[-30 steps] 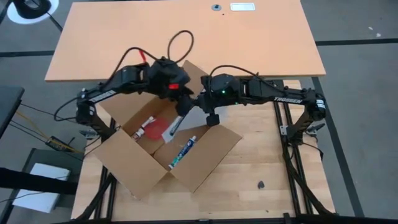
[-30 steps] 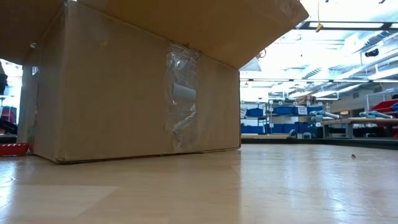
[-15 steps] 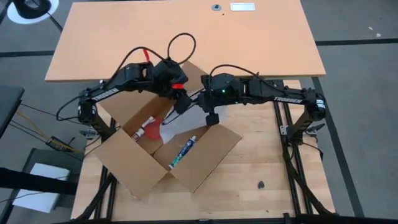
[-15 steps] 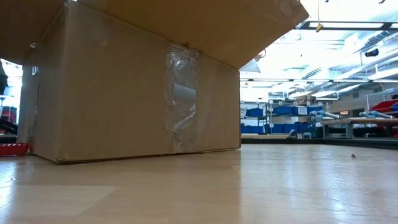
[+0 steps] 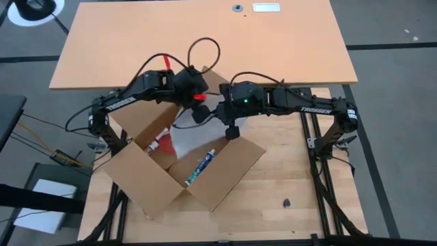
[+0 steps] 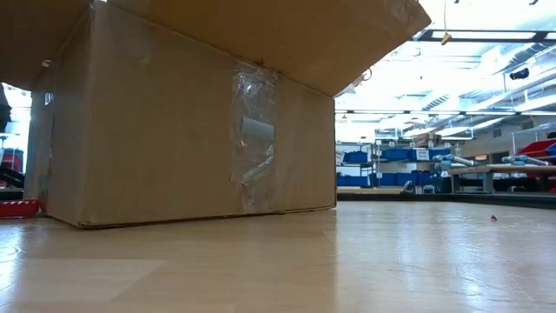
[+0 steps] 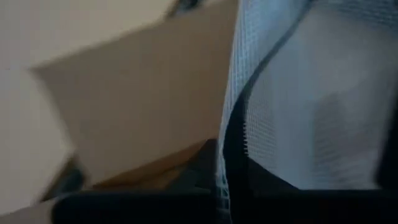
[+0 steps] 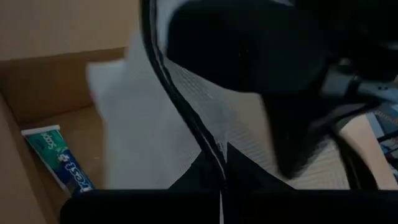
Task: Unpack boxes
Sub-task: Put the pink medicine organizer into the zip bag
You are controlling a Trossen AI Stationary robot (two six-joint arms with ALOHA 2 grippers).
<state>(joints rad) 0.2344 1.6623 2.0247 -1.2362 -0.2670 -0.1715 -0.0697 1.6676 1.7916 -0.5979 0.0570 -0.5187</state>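
- Since a second ago, left gripper (image 5: 199,113) has come down and snapped shut; white mesh bag (image 5: 183,137) now held in it.
- Left arm reaches in from the left, elbow bent, wrist angled down over carton's far corner; fingers together, pinched on the mesh bag's top edge, bag hanging below the fingertips.
- Right gripper (image 5: 232,132) beside the left one, arm stretched across from the right; fingers closed, clamped on the same mesh bag (image 8: 186,118).
- Carton sits open on the table (image 5: 293,178), flaps out, under both grippers.
- Toothpaste tube (image 5: 201,167) lies in the carton, below and apart from the fingers.
- Low view: only carton side (image 6: 174,130) with tape strip.
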